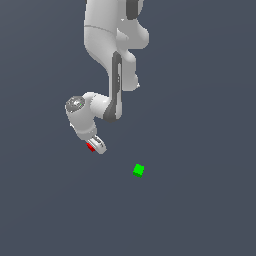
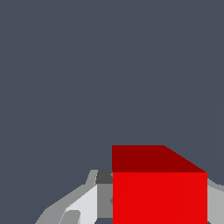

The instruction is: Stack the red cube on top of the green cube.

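The gripper [image 1: 95, 145] has its jaws clamped on the red cube [image 1: 90, 146], which sits between the fingers in the wrist view [image 2: 159, 192], with grey finger surfaces flanking it on both sides. In the exterior view only a sliver of red shows at the tip of the arm, and whether the cube is lifted clear of the table [image 1: 200, 210] cannot be told from here. The green cube [image 1: 139, 170] rests alone on the table, well apart from the gripper, toward the exterior view's right and lower in that picture; it does not appear in the wrist view. The step in hand looks like carrying the red cube across to the green one. To do it well, the arm should probably raise the cube high enough to clear the green cube's top, centre it squarely above, then lower gently before letting go. Counted: one red cube, one green cube, one arm.
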`<state>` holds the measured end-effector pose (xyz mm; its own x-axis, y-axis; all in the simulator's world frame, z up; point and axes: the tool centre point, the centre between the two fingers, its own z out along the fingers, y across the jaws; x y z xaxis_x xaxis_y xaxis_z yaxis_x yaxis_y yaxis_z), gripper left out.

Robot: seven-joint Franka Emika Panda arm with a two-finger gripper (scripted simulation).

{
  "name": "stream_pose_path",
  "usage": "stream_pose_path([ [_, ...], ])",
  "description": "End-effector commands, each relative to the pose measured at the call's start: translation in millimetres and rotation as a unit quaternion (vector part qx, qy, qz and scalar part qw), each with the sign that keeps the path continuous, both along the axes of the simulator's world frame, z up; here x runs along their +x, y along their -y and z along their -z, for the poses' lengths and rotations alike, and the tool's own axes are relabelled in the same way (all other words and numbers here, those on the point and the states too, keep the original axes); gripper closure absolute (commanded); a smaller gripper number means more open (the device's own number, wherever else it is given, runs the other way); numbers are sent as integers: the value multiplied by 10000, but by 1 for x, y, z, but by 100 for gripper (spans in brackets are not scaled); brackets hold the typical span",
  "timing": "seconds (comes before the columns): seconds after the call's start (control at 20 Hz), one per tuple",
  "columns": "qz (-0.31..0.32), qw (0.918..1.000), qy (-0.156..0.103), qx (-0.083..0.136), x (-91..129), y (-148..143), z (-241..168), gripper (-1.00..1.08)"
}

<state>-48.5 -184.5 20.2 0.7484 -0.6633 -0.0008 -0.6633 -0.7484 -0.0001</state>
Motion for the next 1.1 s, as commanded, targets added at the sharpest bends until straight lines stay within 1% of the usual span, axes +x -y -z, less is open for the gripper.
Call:
stream_pose_path([
  [0.0, 0, 10000, 2, 0, 0, 0, -1, 108],
  [0.3, 3, 10000, 3, 2, -1, 0, -19, 108],
  [0.75, 5, 10000, 3, 2, -1, 0, -77, 108],
  [1.05, 6, 10000, 2, -3, -1, 1, -98, 108],
])
